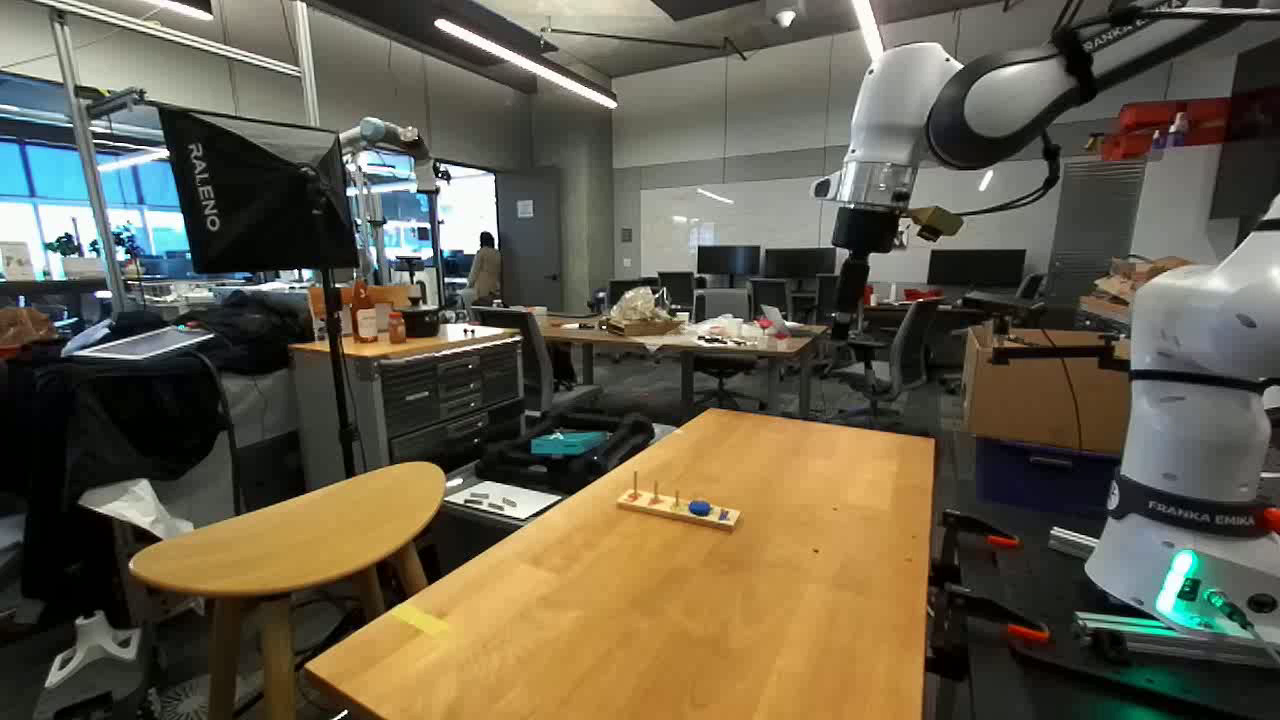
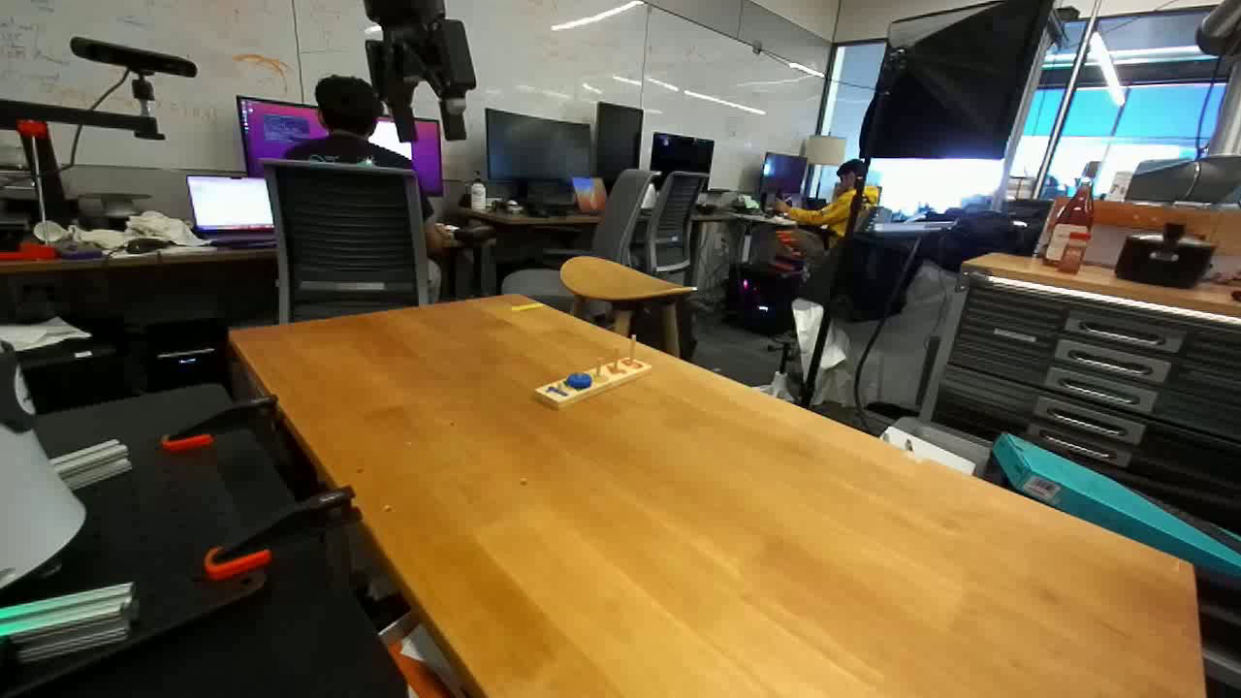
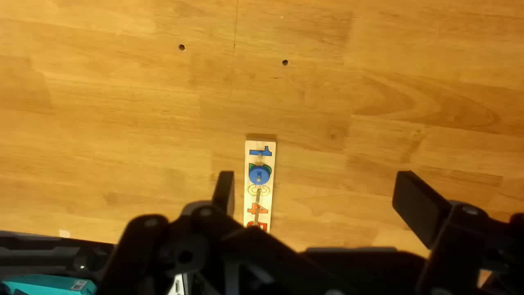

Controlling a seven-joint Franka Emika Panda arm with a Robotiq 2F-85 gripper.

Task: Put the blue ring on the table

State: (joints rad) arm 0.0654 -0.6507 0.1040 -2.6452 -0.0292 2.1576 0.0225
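The blue ring [image 1: 700, 508] sits on a peg of a small pale wooden peg board, over its painted number 2. It also shows in an exterior view [image 2: 579, 381] and in the wrist view [image 3: 253, 175]. The board [image 3: 272, 200] lies flat on the long wooden table [image 1: 780, 620], which also shows in an exterior view [image 2: 776, 543]. My gripper [image 3: 315, 176] is open and empty, high above the table, as both exterior views show [image 1: 842, 322] [image 2: 430, 134]. In the wrist view the board appears between the fingers, nearer the left finger, which hides its lower end.
Other pegs [image 1: 635, 487] stand up from the board. An oval wooden stool [image 1: 300, 530] stands beside the table. Black clamps with orange ends [image 2: 238, 562] sit at the table edge by the robot base. A teal box [image 2: 1086, 494] lies off the table.
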